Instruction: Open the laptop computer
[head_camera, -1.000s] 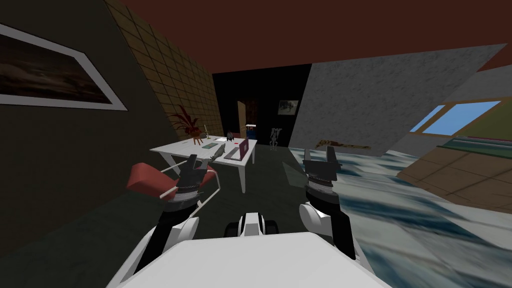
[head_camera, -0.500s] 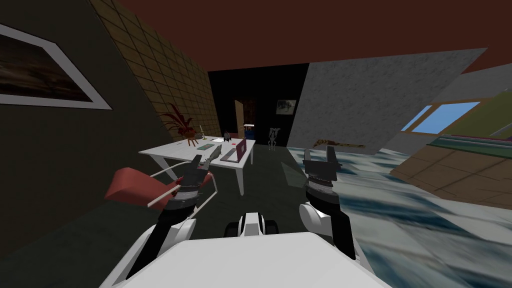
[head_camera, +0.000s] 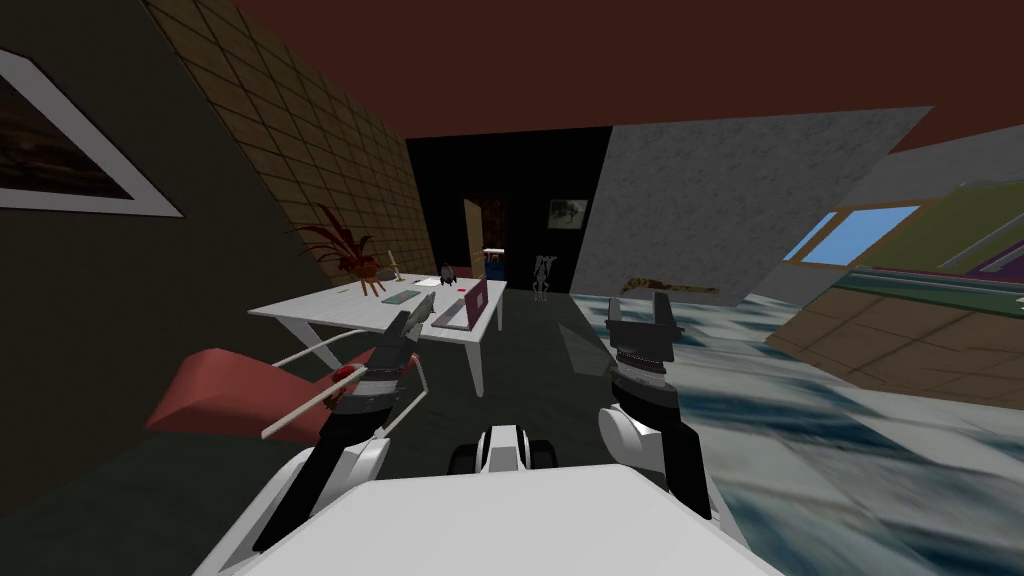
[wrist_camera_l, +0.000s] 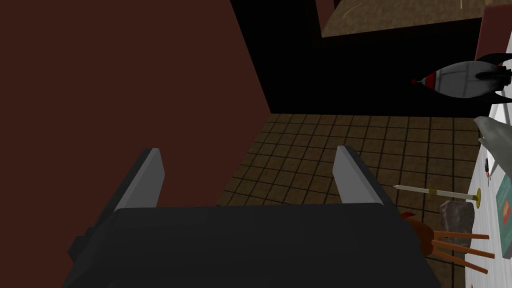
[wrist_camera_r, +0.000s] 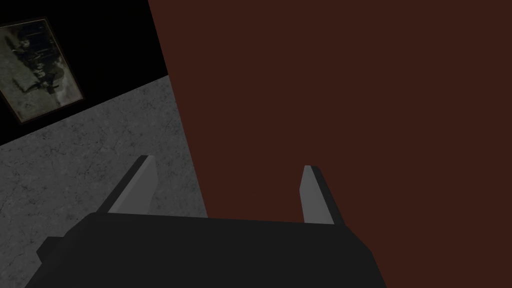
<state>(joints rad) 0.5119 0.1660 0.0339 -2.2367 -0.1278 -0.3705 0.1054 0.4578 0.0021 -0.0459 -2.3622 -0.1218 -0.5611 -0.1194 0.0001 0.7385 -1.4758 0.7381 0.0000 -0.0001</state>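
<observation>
laptop (head_camera: 467, 305): magenta lid upright, grey base | on white table (head_camera: 300, 308)

laptop (head_camera: 472, 301) too small to make out its keys; left arm (head_camera: 345, 430) covers part of the red chair (head_camera: 225, 400)

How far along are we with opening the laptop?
Done: nothing by hand; the laptop on the white table already shows its magenta lid raised, how far I cannot tell. In hand: left gripper and right gripper open, empty, neither at the laptop. Left: close in, reach the lid, swing it back.
</observation>
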